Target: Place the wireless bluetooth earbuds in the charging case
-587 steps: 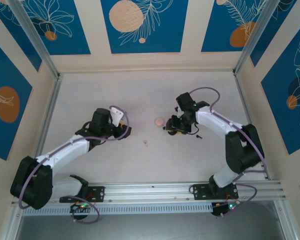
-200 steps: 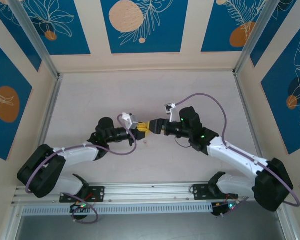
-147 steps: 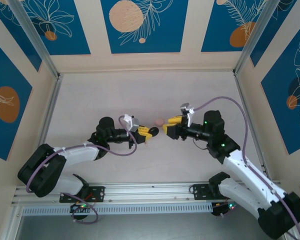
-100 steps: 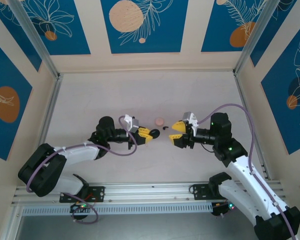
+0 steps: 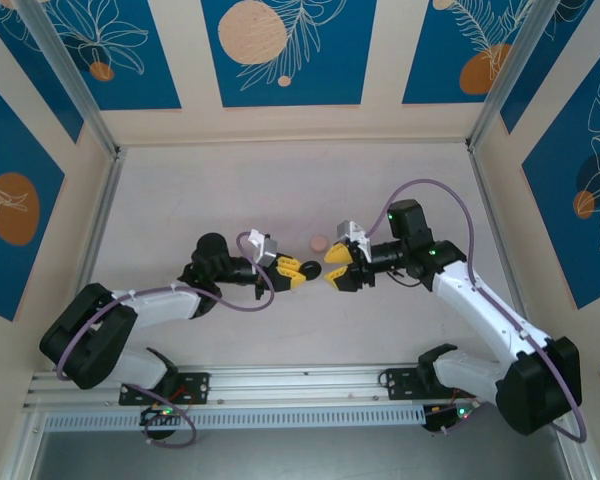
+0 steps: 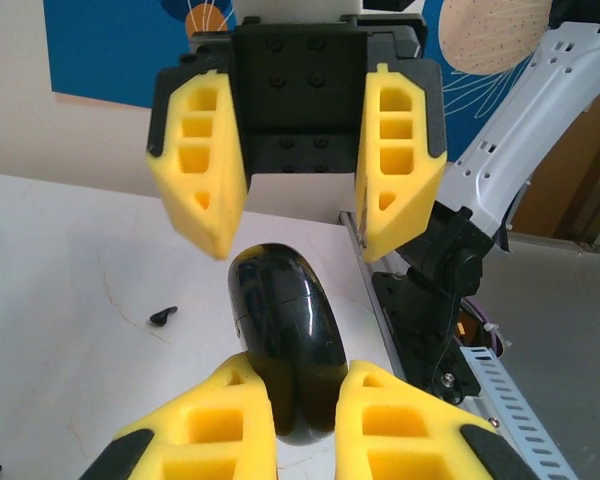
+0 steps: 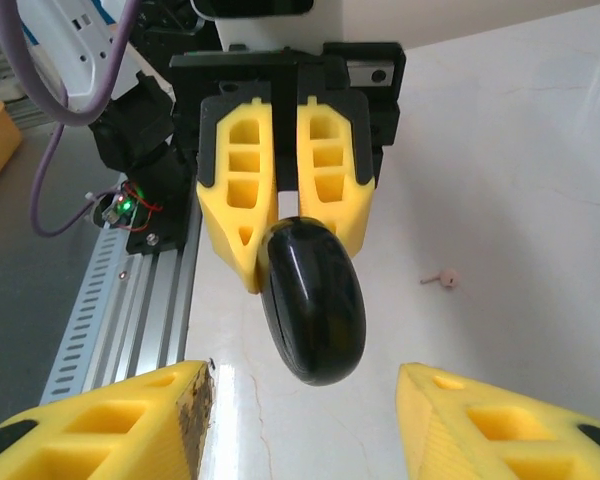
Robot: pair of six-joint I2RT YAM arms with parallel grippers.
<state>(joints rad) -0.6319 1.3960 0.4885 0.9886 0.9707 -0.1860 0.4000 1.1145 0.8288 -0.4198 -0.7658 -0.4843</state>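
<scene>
A glossy black round charging case [image 6: 285, 330] is held on edge above the table, lid closed, with my left gripper [image 6: 302, 392] shut on its lower rim. In the top view the left gripper [image 5: 300, 270] and the charging case [image 5: 311, 267] sit mid-table. My right gripper [image 5: 332, 270] faces them from the right, open, its fingertips just short of the case's far end. From the right wrist, the charging case [image 7: 313, 300] hangs between my open right gripper [image 7: 305, 405] and the left one. A black earbud [image 6: 162, 317] and a pale pink earbud [image 7: 443, 279] lie on the table.
A small round pink case [image 5: 320, 242] rests on the table just behind the two grippers. The aluminium rail [image 5: 310, 382] with the arm bases runs along the near edge. Patterned walls [image 5: 280, 60] close in the white table on three sides.
The right gripper drew back to the right from the left gripper, then came back close to the case. The left gripper kept hold of the black case.
</scene>
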